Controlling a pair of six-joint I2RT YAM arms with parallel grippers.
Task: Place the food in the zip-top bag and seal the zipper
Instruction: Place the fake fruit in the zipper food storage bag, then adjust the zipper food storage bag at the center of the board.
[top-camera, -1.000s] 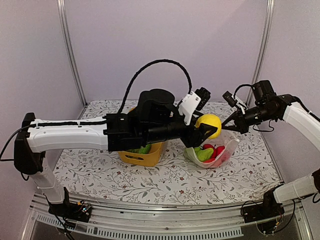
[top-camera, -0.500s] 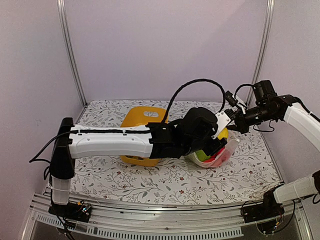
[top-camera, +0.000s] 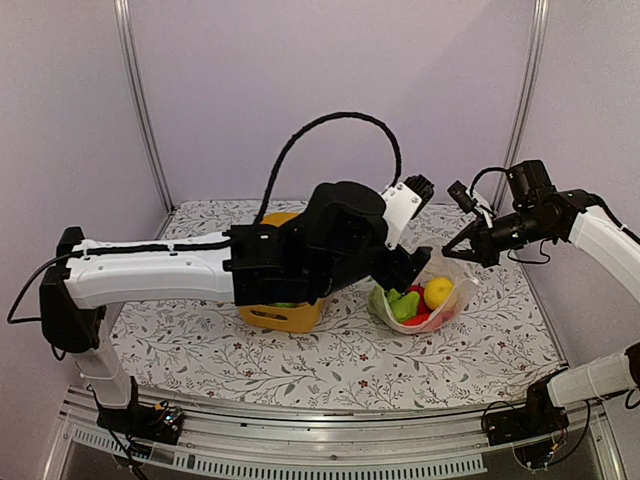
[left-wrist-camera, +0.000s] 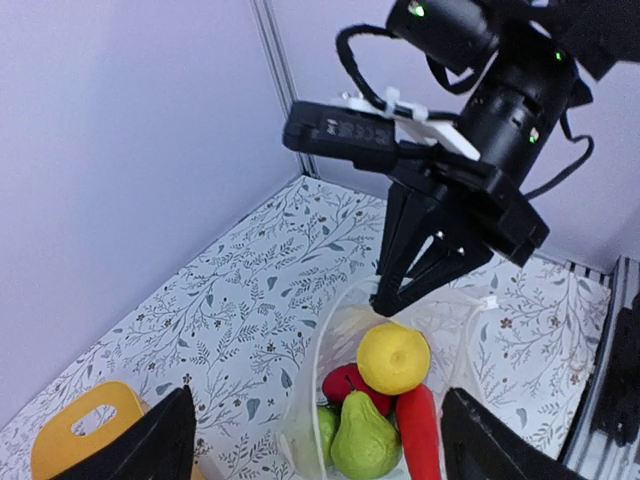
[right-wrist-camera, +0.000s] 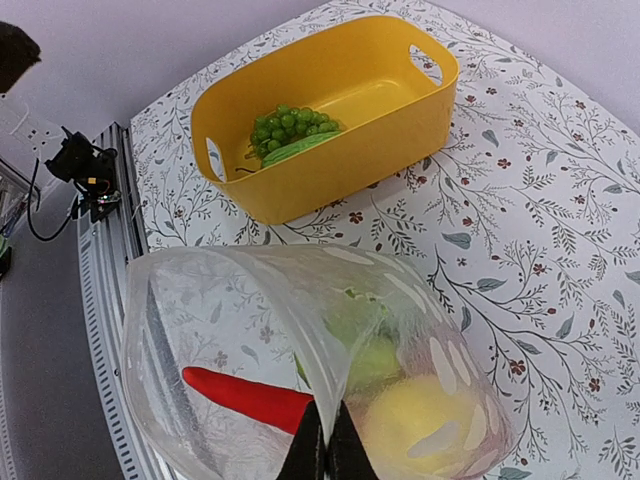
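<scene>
The zip-top bag (top-camera: 462, 290) is stood on the worktop (top-camera: 300, 360) right of the yellow basket (top-camera: 280, 318), just below and right of the left hand (top-camera: 408, 268), whose fingers are spread wide with nothing between them. Its far-right rim is pinched by the tightly closed right hand (right-wrist-camera: 325, 447), so the mouth is turned upward. Food is seen inside: a lemon (left-wrist-camera: 393, 357), a pear (left-wrist-camera: 365, 447) and a red chili (left-wrist-camera: 420, 432). The crumpled bag's long axis cannot be told.

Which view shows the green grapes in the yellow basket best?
Right wrist: the grapes lie in plain sight on the basket floor. Top external has the left arm hiding most of the basket; left wrist catches only the basket's handle corner.
</scene>
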